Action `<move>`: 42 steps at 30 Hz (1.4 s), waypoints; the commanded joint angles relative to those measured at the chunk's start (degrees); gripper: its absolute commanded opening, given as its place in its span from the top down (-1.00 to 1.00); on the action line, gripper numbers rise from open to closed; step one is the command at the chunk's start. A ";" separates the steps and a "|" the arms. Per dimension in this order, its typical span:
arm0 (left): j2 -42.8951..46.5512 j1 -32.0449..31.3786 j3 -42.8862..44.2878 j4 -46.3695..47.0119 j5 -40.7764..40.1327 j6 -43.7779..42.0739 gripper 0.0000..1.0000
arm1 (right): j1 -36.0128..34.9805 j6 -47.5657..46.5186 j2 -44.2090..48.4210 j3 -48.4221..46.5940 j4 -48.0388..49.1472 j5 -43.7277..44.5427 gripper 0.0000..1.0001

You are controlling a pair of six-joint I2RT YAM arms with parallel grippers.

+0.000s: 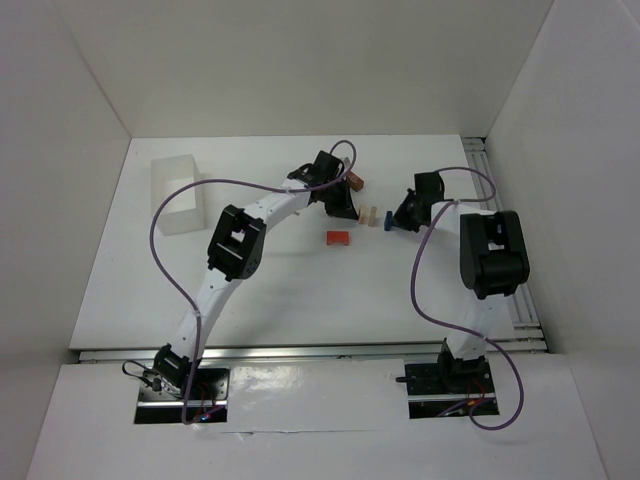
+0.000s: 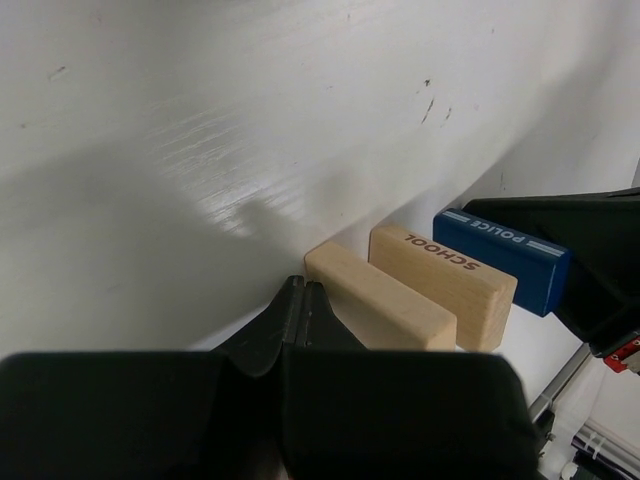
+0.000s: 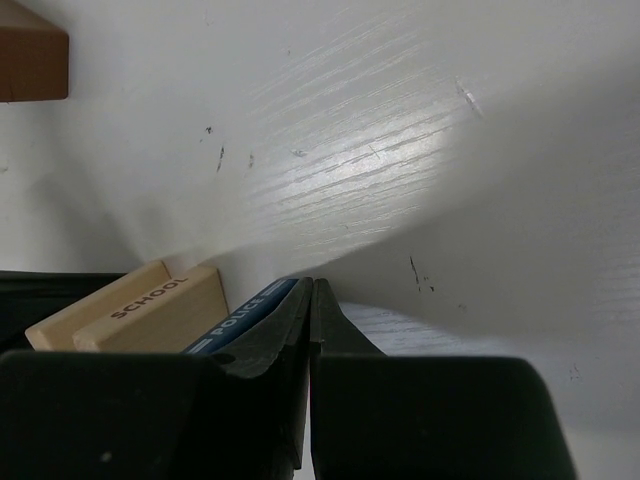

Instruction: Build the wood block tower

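The left gripper (image 2: 303, 297) has its two black fingers pressed together with nothing between them, the tips just beside a plain pale natural-wood rectangular block (image 2: 378, 300). The right gripper (image 3: 310, 297) is also pressed together and empty, with a blue rectangular wooden block printed POLICE (image 3: 238, 320) close against its side. Between those two blocks lies a pale wooden block printed SCHOOL (image 2: 440, 283). All three sit side by side in a row on the white table (image 1: 300, 300). A brown wooden block (image 1: 357, 183) lies just behind the left gripper. An orange-red wooden block (image 1: 338, 237) lies near the row's front. A translucent white rectangular plastic tub (image 1: 185, 195) stands well apart on the left.
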State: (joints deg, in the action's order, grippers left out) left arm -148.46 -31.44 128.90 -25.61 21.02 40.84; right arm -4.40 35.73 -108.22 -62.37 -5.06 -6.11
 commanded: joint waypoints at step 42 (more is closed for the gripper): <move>-3.32 -0.64 1.00 1.96 4.65 0.21 1.00 | -3.86 3.03 -5.59 -4.52 0.31 0.40 0.91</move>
State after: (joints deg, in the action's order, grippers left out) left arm -149.45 -31.66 128.92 -23.49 25.08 40.97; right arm -7.44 38.61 -111.66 -66.08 -3.70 -6.74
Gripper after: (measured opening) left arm 0.028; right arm 0.048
